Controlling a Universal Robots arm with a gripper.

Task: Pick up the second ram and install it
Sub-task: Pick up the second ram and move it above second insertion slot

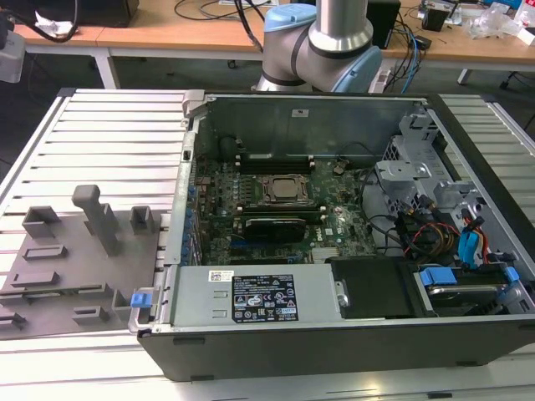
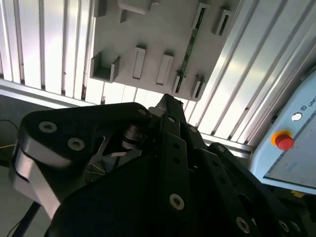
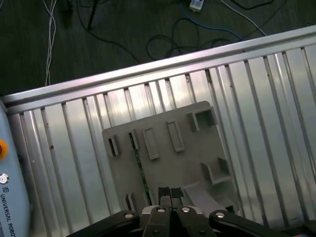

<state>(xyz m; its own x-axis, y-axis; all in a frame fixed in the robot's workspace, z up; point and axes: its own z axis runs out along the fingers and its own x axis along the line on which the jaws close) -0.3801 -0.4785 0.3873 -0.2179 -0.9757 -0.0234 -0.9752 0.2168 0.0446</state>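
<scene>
The second ram (image 3: 140, 170) is a thin green stick standing on edge in a slot of the grey plastic tray (image 3: 192, 163); in the second wrist view the ram (image 2: 190, 44) sits between two small slot blocks of the tray (image 2: 148, 29). My gripper (image 3: 170, 193) hovers well above the tray, its two fingertips pressed together with nothing between them. The stick lies just to one side of the fingertips in the first wrist view. In the exterior view the tray (image 1: 58, 267) rests on the ribbed table at the exterior view's left, beside the open computer case (image 1: 334, 225).
The motherboard (image 1: 276, 200) lies inside the case with the CPU socket (image 1: 282, 190) near its middle. Drive bays and cables (image 1: 451, 234) fill the case's right side. A tall grey post (image 1: 96, 217) rises from the tray. A red stop button (image 2: 285, 142) sits on a pendant.
</scene>
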